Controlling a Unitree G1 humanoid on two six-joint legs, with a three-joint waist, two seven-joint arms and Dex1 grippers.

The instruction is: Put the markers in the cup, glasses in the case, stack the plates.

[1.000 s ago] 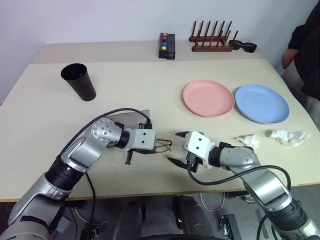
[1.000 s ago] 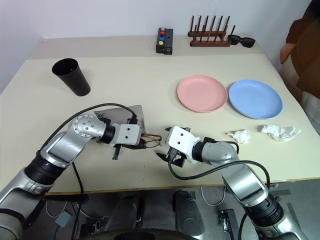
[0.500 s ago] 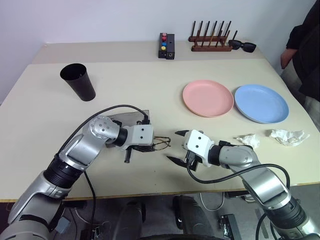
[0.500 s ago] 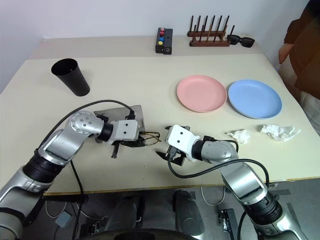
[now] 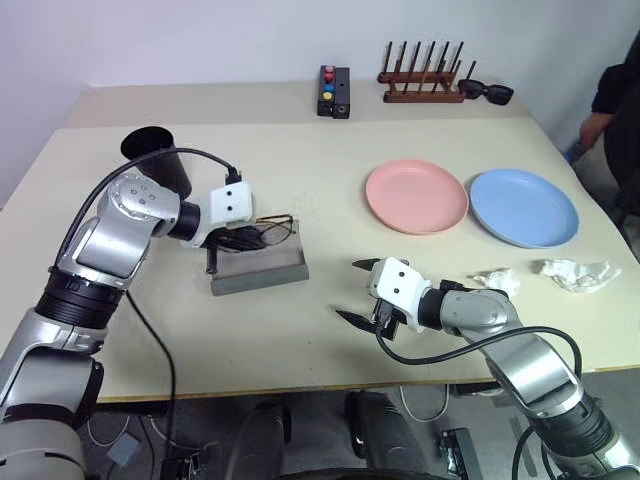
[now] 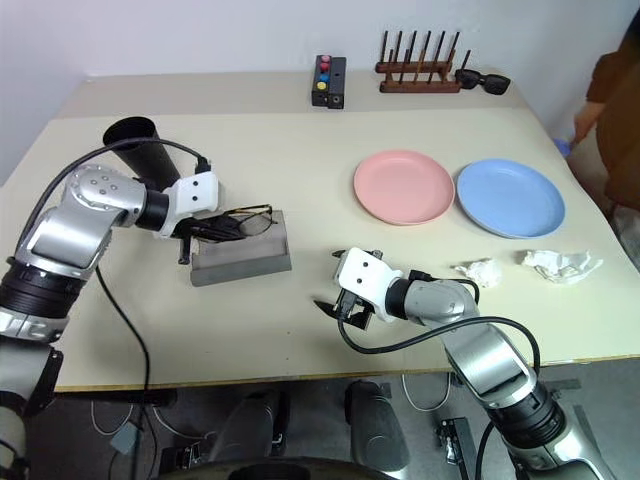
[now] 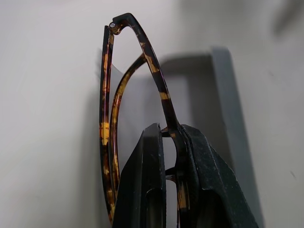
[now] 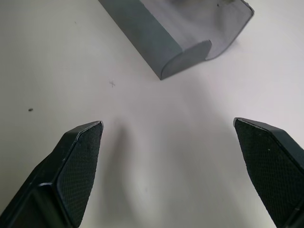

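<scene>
Cup [image 5: 158,160] stands at your far left. Left hand [image 7: 171,142] is clamped on the tortoiseshell glasses [image 7: 118,90], held above the open grey case [image 5: 255,268]; your wrist view shows the mottled rim. Right hand [image 5: 362,292] hangs spread and empty over bare tabletop [image 5: 300,350]. Smooth round plates [image 5: 417,196] lie side by side, right.

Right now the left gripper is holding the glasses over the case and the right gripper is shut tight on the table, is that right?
Not quite. The right gripper is open, fingers spread wide and holding nothing, as the right wrist view shows. The rest stands: the left gripper holds the glasses over the case.
</scene>
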